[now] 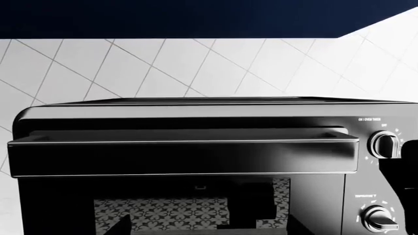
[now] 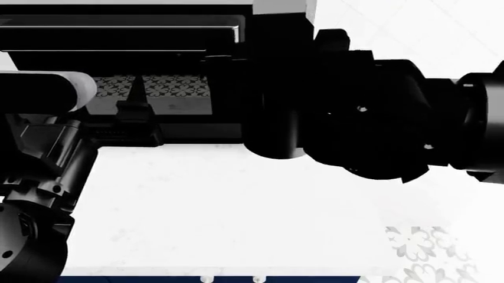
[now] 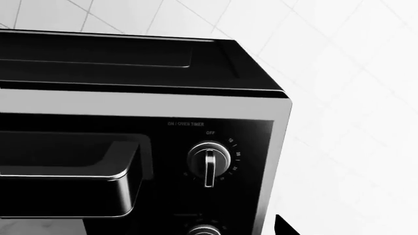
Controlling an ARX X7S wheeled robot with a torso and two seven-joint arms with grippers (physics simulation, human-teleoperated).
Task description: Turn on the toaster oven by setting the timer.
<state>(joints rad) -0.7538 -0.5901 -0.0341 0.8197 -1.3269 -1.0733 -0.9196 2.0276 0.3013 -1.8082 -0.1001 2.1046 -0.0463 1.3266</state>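
The toaster oven (image 1: 196, 122) is black, with a bar handle (image 1: 183, 156) over a dark glass door (image 1: 163, 215). In the right wrist view its top knob (image 3: 209, 161), marked ON / OVEN TIMER, has its grip upright, in line with OFF. A second knob (image 3: 205, 230) sits below it. My right arm (image 2: 354, 118) hides the oven's knob side in the head view. Only one right fingertip (image 3: 282, 226) shows, off to the side and clear of the knobs. My left gripper (image 2: 136, 112) hovers in front of the glass door with its fingertips (image 1: 114, 226) wide apart and empty.
The oven stands on a white counter (image 2: 236, 206) against a white tiled wall (image 1: 196, 63). A dark cabinet (image 1: 196, 17) hangs above. The counter's front edge (image 2: 236, 276) is near me, and patterned floor (image 2: 433, 253) shows at the lower right.
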